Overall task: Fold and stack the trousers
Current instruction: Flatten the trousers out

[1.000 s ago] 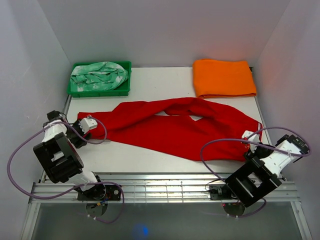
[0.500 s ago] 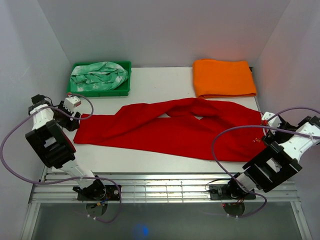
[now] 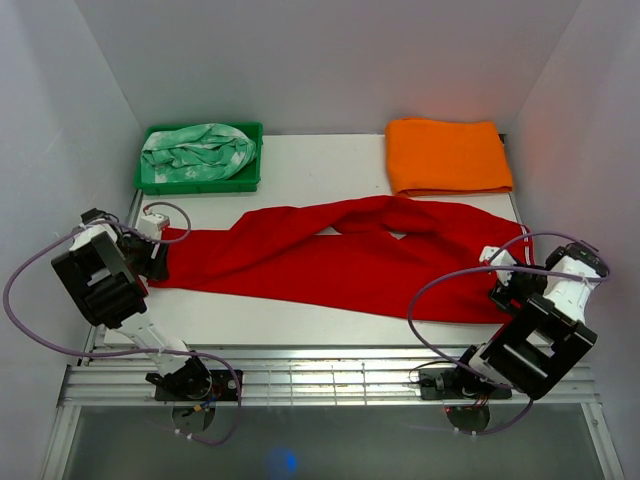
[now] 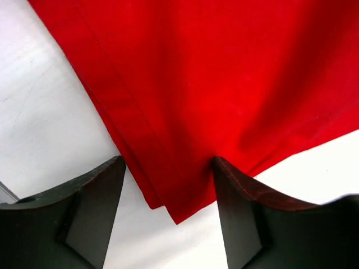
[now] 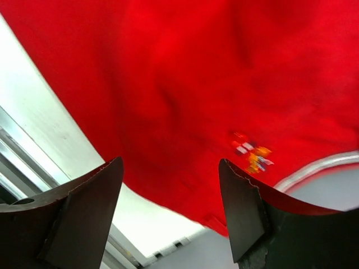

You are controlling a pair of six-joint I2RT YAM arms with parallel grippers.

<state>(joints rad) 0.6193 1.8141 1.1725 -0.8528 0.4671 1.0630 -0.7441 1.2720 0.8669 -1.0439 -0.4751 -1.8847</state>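
Observation:
The red trousers lie stretched across the table from left to right, the legs crossing near the middle. My left gripper is at their left end. In the left wrist view it is open, with a corner of the red cloth lying flat on the table between its fingers. My right gripper is over their right end. In the right wrist view it is open above the red cloth, near a small coloured label.
A green tray with a mint green and white patterned cloth stands at the back left. A folded orange cloth lies at the back right. White walls close both sides. A metal rail runs along the near edge.
The trousers were drawn out straighter, their ends pulled left and right. Both grippers have since come back inward over the ends. The cloth now lies flat.

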